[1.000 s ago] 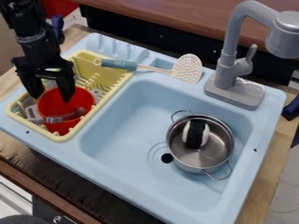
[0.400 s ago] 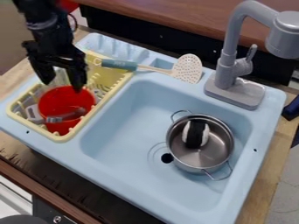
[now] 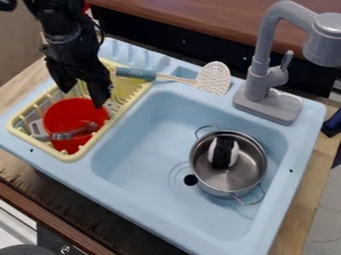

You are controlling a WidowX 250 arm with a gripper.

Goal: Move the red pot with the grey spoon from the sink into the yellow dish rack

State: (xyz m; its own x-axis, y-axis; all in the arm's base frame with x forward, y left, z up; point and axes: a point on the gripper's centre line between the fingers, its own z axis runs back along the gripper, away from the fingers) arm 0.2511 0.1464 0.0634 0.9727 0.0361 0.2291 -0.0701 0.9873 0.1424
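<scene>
Basin (image 3: 143, 149) btwn rack (image 3: 68, 158) & pot (image 3: 250, 164) open to pass, w/ faucet (image 3: 257, 77) & skimmer (image 3: 214, 78) in the way at back

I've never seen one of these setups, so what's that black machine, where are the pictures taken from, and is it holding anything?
The machine is a robot arm, coming in from the upper left. Its gripper works like a simple hand; the two jaws are apart, with nothing visible between them. A single fixed camera, looking down at a slant, gives this view.

Below the gripper, a yellow dish rack holds a red container. The rack stands at the left of a light blue toy sink. A slotted spatula lies at the back beside the grey faucet. A metal pot stands in the basin, with a black-and-white object inside.
</scene>
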